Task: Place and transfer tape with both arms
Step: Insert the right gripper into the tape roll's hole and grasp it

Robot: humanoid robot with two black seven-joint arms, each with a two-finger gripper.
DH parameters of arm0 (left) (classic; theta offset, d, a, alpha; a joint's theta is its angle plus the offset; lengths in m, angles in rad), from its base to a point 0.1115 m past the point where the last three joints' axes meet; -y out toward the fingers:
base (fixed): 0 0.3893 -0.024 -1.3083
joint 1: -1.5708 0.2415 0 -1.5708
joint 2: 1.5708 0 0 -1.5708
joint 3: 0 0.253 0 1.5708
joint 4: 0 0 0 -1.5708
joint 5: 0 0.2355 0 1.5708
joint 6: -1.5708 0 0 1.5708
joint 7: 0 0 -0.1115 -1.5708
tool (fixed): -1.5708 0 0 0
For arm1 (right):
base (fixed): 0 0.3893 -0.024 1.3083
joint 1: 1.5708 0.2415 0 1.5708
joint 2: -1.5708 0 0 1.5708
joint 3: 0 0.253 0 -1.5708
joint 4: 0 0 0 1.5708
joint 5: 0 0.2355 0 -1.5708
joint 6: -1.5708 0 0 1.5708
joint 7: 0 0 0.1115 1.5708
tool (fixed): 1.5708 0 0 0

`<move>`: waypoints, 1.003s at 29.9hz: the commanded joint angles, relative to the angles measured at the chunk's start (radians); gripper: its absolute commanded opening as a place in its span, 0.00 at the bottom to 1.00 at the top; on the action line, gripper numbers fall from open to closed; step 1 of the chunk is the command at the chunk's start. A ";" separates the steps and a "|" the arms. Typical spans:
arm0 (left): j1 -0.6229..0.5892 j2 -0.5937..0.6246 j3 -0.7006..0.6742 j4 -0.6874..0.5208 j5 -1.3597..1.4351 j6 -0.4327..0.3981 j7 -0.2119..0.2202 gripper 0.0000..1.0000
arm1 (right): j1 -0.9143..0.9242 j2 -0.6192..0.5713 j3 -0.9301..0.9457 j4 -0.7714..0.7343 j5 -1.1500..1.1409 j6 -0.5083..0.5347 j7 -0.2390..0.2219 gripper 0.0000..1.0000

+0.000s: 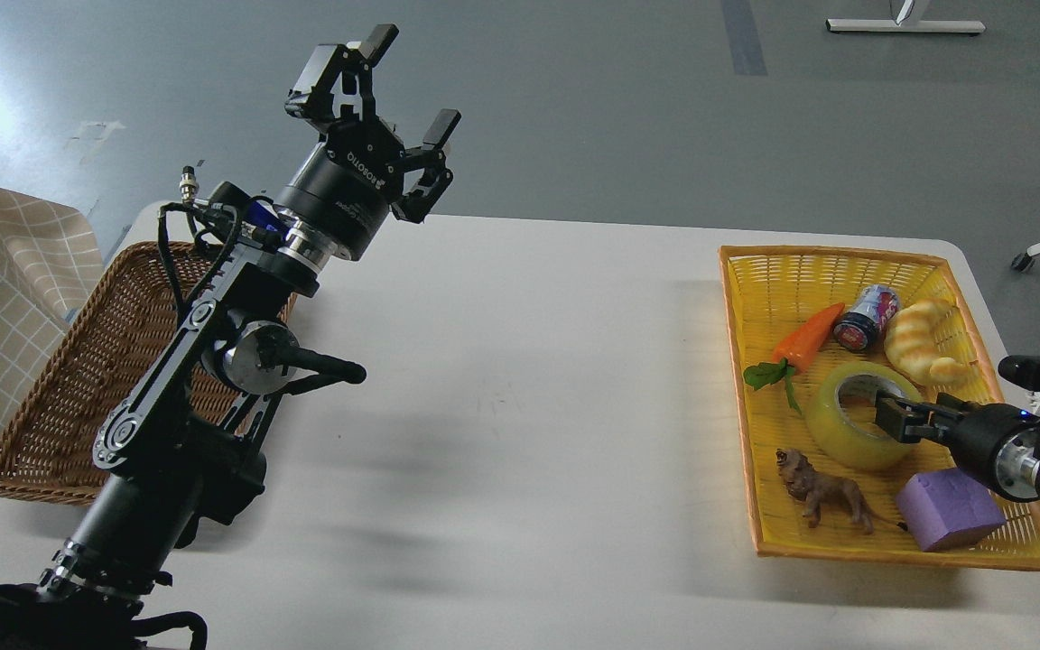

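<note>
Tape (852, 424) in yellow basket (755, 361), R pincer (890, 416) clenched on its rim; L pincer (389, 99) raised, released.

The right arm (1026, 447) runs off the frame at three o'clock. Its gripper (892, 417) is dark and end-on against the tape (845, 433), hiding the roll's right rim; whether the fingers grip cannot be told. The left arm (204, 361) covers part of the brown basket (78, 379) at nine o'clock.
</note>
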 commanded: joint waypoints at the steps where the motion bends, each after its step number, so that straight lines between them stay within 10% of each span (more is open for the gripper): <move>1: 0.001 0.004 0.000 0.001 0.000 0.000 0.000 0.98 | -0.001 0.003 -0.001 0.000 0.000 0.001 -0.011 0.68; 7: 0.001 0.006 0.000 0.001 0.000 0.000 -0.001 0.98 | -0.001 0.014 -0.001 -0.002 0.000 0.007 -0.043 0.61; 20: 0.001 0.007 -0.008 0.001 0.000 0.002 0.000 0.98 | -0.003 0.016 0.000 0.003 0.000 0.007 -0.074 0.00; 30: 0.008 0.023 -0.011 0.001 -0.002 0.002 -0.001 0.98 | 0.002 0.017 0.005 0.032 0.000 0.007 -0.074 0.00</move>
